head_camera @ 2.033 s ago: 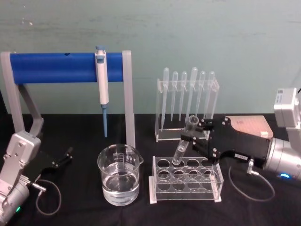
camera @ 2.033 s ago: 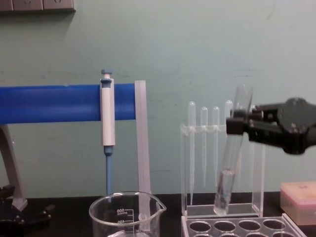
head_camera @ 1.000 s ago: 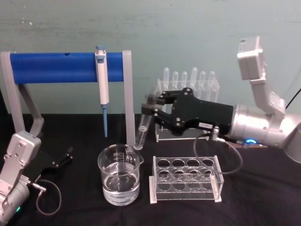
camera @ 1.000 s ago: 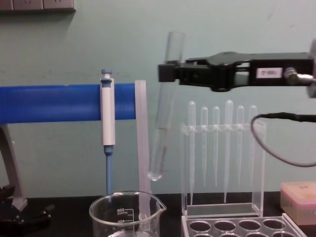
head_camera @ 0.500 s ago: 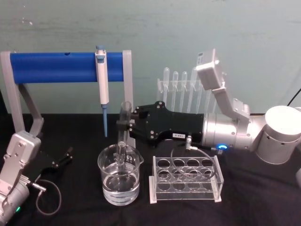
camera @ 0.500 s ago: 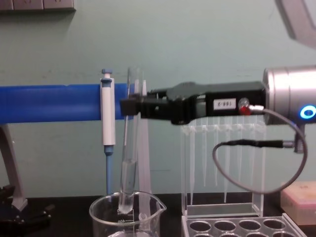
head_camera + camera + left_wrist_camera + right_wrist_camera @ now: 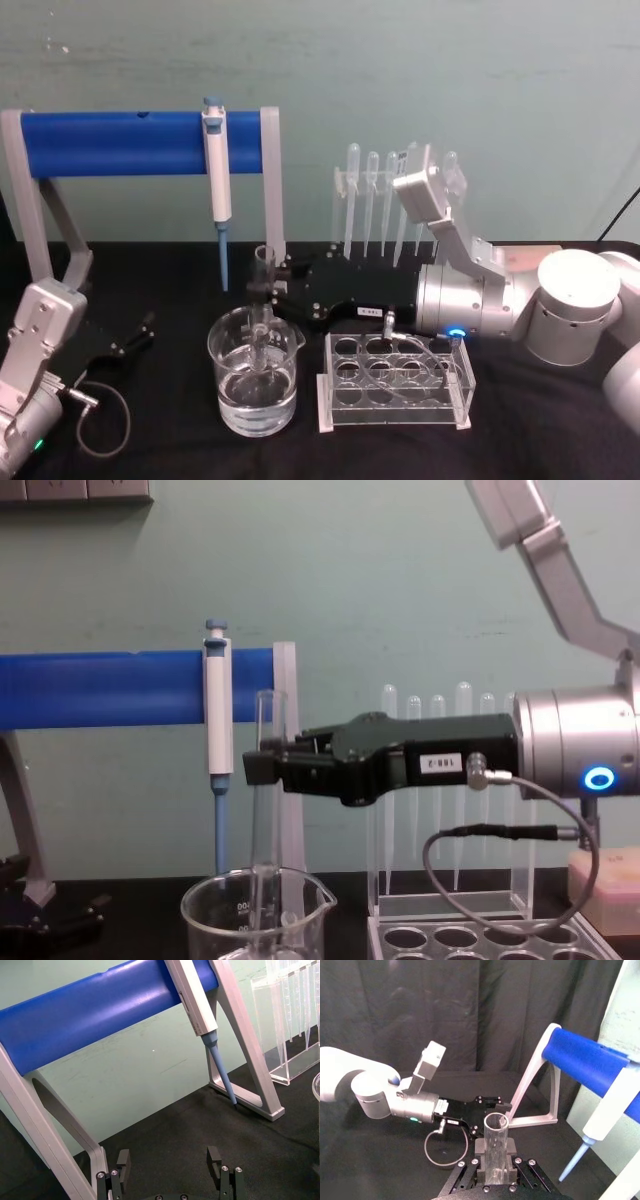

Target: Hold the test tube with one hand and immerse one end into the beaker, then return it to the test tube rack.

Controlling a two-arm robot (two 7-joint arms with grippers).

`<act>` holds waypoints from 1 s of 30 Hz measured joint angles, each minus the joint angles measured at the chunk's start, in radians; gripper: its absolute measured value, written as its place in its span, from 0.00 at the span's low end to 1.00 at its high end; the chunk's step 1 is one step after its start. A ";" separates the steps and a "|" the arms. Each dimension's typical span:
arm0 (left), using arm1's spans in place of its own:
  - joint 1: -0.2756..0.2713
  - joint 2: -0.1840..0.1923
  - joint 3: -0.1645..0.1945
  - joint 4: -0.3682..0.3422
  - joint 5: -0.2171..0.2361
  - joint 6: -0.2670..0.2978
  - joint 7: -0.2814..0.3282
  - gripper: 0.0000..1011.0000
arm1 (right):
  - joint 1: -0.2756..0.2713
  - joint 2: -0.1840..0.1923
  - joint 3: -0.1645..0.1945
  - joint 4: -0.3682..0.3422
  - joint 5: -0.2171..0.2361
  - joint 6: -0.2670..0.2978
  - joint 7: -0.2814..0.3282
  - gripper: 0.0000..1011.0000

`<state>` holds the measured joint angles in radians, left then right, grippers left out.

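Note:
The test tube (image 7: 263,265) stands nearly upright, its rounded lower end down inside the beaker (image 7: 232,385), which holds clear water. My right gripper (image 7: 266,289) reaches in from the right and is shut on the tube's upper part, just below the open rim. From the chest, the test tube (image 7: 263,830) drops past the rim of the beaker (image 7: 300,910), and the right gripper (image 7: 262,768) clamps it. The right wrist view looks down on the tube's rim (image 7: 496,1123) between the fingers (image 7: 480,1148). My left gripper (image 7: 168,1160) rests open on the table at the left (image 7: 135,335).
A blue-barred stand (image 7: 140,142) with a hanging pipettor (image 7: 216,170) rises behind the beaker. A clear tube rack (image 7: 395,385) sits right of the beaker, under my right wrist. A clear holder of plastic pipettes (image 7: 385,190) stands behind it. A pink box (image 7: 605,885) is at far right.
My right gripper lifted the tube out of the clear rack, carried it left over the beaker and lowered it inside. The left arm has not moved.

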<state>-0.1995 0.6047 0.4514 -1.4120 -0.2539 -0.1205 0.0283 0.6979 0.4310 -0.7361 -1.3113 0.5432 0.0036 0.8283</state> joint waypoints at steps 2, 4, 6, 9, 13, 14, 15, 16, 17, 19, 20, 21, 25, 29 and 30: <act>0.000 0.000 0.000 0.000 0.000 0.000 0.000 0.99 | -0.001 -0.006 -0.001 0.015 -0.003 -0.007 0.003 0.22; 0.000 0.000 0.000 0.000 0.000 0.000 0.000 0.99 | -0.002 -0.009 -0.001 0.024 -0.006 -0.011 0.004 0.22; 0.000 0.000 0.000 0.000 0.000 0.000 0.000 0.99 | -0.003 -0.015 -0.002 0.037 -0.009 -0.016 0.005 0.22; 0.000 0.000 0.000 0.000 0.000 0.000 0.000 0.99 | -0.004 -0.023 -0.002 0.055 -0.012 -0.021 0.008 0.22; 0.000 0.000 0.000 0.000 0.000 0.000 0.000 0.99 | -0.005 -0.030 -0.002 0.067 -0.017 -0.026 0.013 0.22; 0.000 0.000 0.000 0.000 0.000 0.000 0.000 0.99 | -0.005 -0.031 -0.001 0.069 -0.017 -0.027 0.013 0.22; 0.000 0.000 0.000 0.000 0.000 0.000 0.000 0.99 | -0.006 -0.033 -0.001 0.071 -0.017 -0.028 0.014 0.22; 0.000 0.000 0.000 0.000 0.000 0.000 0.000 0.99 | -0.006 -0.035 0.000 0.075 -0.018 -0.029 0.014 0.22; 0.000 0.000 0.000 0.000 0.000 0.000 0.000 0.99 | -0.007 -0.036 0.001 0.077 -0.018 -0.030 0.015 0.22; 0.000 0.000 0.000 0.000 0.000 0.000 0.000 0.99 | -0.007 -0.039 0.001 0.083 -0.020 -0.031 0.016 0.22; 0.000 0.000 0.000 0.000 0.000 0.000 0.000 0.99 | -0.007 -0.040 0.002 0.084 -0.020 -0.031 0.016 0.22; 0.000 0.000 0.000 0.000 0.000 0.000 0.000 0.99 | -0.008 -0.040 0.002 0.086 -0.021 -0.031 0.017 0.22; 0.000 0.000 0.000 0.000 0.000 0.000 0.000 0.99 | -0.008 -0.045 0.002 0.099 -0.026 -0.033 0.020 0.22; 0.000 0.000 0.000 0.000 0.000 0.000 0.000 0.99 | -0.007 -0.050 0.003 0.110 -0.031 -0.036 0.022 0.22; 0.000 0.000 0.000 0.000 0.000 0.000 0.000 0.99 | -0.007 -0.051 0.003 0.112 -0.032 -0.036 0.022 0.22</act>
<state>-0.1995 0.6047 0.4514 -1.4120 -0.2539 -0.1205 0.0283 0.6910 0.3803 -0.7335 -1.1993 0.5116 -0.0329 0.8508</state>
